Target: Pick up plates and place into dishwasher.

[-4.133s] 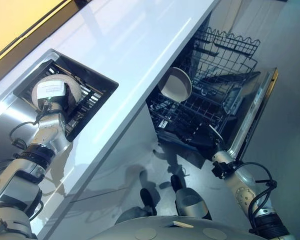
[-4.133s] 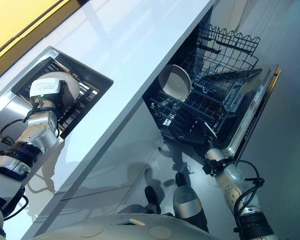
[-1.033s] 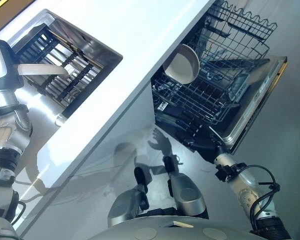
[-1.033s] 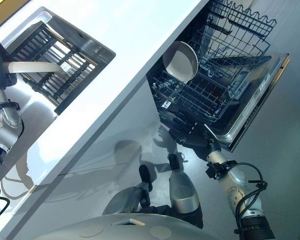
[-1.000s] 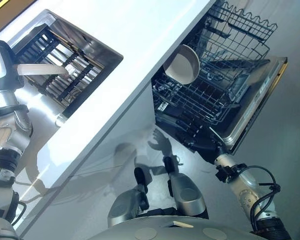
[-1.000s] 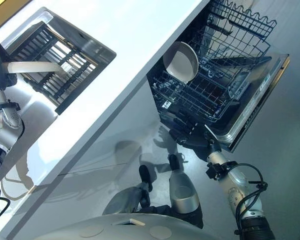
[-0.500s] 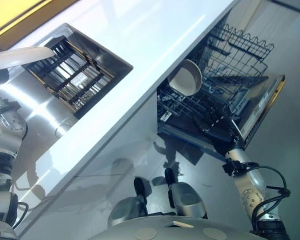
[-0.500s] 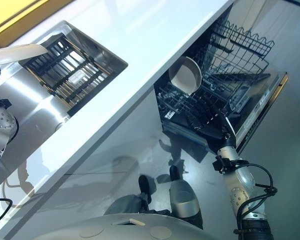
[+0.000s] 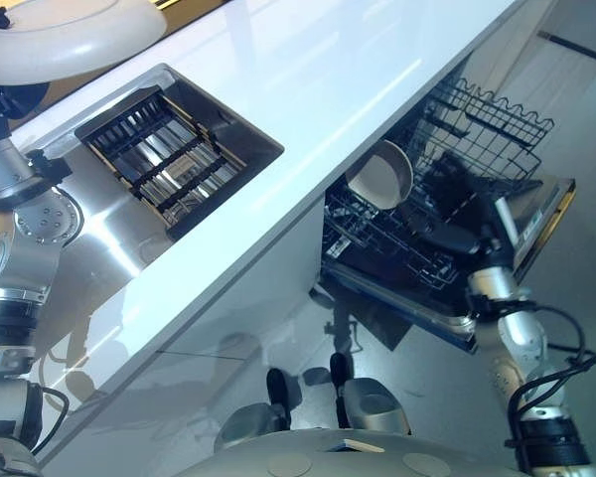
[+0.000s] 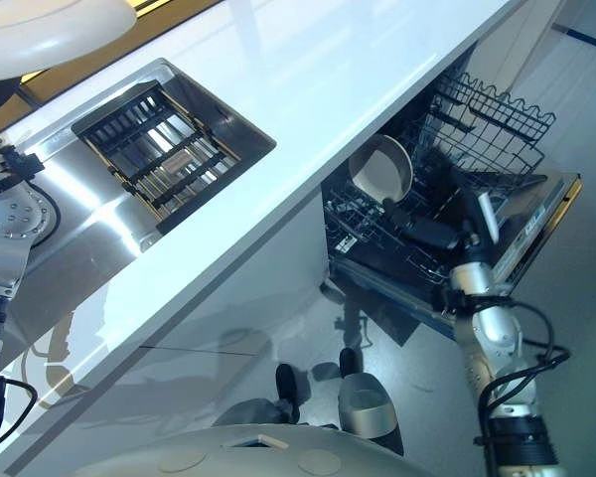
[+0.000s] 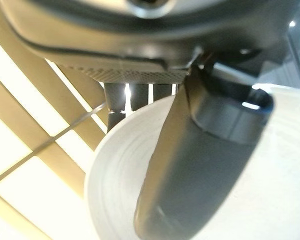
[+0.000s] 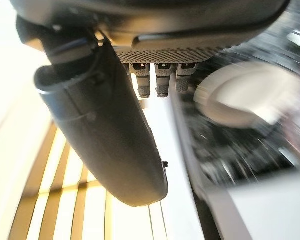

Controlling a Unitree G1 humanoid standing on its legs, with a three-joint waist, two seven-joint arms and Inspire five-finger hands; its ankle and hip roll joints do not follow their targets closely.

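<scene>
Gripping plate [image 9: 70,40] | left hand [image 11: 200,165] thumb across it

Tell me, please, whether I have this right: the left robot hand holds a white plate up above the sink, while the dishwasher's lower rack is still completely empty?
Not quite. The left robot hand does hold the white plate above the sink, but the dishwasher rack is not empty: the left eye view shows a white dish already standing in it, near the right robot hand.

Kitchen: sink [image 9: 240,127], white counter [image 9: 328,70], dishwasher [image 9: 536,224].
</scene>
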